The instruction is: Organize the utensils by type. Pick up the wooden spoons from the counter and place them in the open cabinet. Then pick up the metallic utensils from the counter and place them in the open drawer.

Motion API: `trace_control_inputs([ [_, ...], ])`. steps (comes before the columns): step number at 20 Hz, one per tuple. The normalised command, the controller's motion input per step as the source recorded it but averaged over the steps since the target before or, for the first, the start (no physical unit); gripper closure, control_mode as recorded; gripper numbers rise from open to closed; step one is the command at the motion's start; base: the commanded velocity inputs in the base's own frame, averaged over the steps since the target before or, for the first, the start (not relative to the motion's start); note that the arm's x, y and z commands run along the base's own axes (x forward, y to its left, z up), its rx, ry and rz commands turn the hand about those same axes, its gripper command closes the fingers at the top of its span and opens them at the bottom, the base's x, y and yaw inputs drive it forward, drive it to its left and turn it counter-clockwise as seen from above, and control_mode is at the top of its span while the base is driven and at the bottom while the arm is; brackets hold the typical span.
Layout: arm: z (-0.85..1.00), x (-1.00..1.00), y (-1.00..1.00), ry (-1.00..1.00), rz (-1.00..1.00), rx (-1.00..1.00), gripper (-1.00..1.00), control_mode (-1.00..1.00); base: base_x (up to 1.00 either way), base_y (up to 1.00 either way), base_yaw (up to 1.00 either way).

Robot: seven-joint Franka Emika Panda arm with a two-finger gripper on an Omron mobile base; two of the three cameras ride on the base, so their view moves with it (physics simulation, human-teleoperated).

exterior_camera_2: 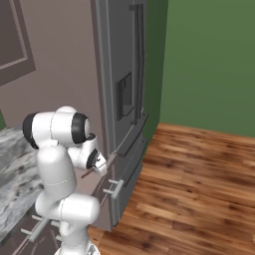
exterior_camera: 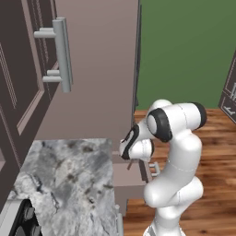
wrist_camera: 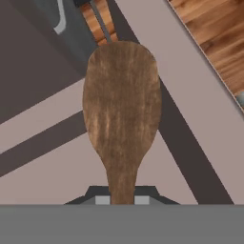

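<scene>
Right now you see one wooden spoon (wrist_camera: 121,112), pinched by its handle in the gripper (wrist_camera: 122,198), bowl pointing straight away from the hand along the fingers' line. One marbled counter (exterior_camera: 64,179) sits left of the arm, beside tall grey-brown cabinet (exterior_camera: 99,69) fronts, a steel fridge (exterior_camera_2: 127,94), wood floor (exterior_camera_2: 199,189), green wall (exterior_camera_2: 214,60).

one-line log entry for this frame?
phase: carry | gripper: shut on wooden spoon | spoon: bowl away from hand | below: open drawer | placed: no
</scene>
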Motion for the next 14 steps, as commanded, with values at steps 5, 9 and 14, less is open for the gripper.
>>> trace_control_inputs([
  [5, -0.58, -0.13, -0.39, 0.0, 0.0, -0.01, 1.0, -1.0, 0.0, 0.0, 0.0],
  [9, -0.63, -0.15, -0.37, 0.0, 0.0, -0.02, 1.0, -1.0, 0.0, 0.0, 0.0],
  [14, -0.62, -0.15, -0.37, 0.0, 0.0, 0.0, 1.0, -1.0, 0.0, 0.0, 0.0],
])
